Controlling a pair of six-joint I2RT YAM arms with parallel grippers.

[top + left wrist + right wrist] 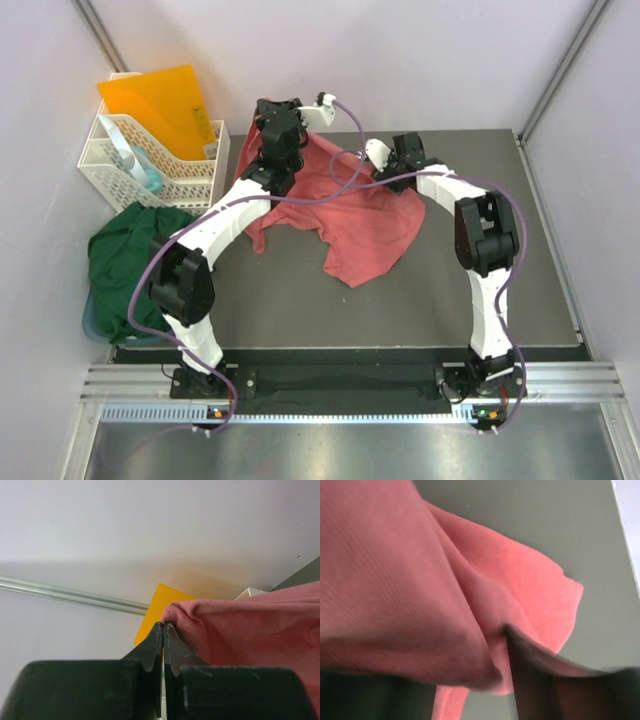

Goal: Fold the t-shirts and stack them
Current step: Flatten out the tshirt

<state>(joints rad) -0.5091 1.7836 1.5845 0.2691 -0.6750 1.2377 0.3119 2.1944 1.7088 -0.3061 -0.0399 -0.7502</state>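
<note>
Where the left gripper (164, 628) meets cloth, its jaws are pressed together on a bunched edge of the salmon-pink t-shirt (352, 222), holding it up at the far side of the table (300, 320); the right gripper (388, 156) sits in the same shirt's opposite far edge, with cloth draped over one dark finger (540, 682), and whether it grips I cannot tell; between the two the shirt spreads toward the middle, its lowest point well short of the near edge; bare mat shows in front of it and along the right side; the dark green t-shirt (130, 250) is heaped at the left edge, spilling over it; just beyond, a white basket (110, 165) in the far-left corner holds a tilted orange folder (160, 105).
</note>
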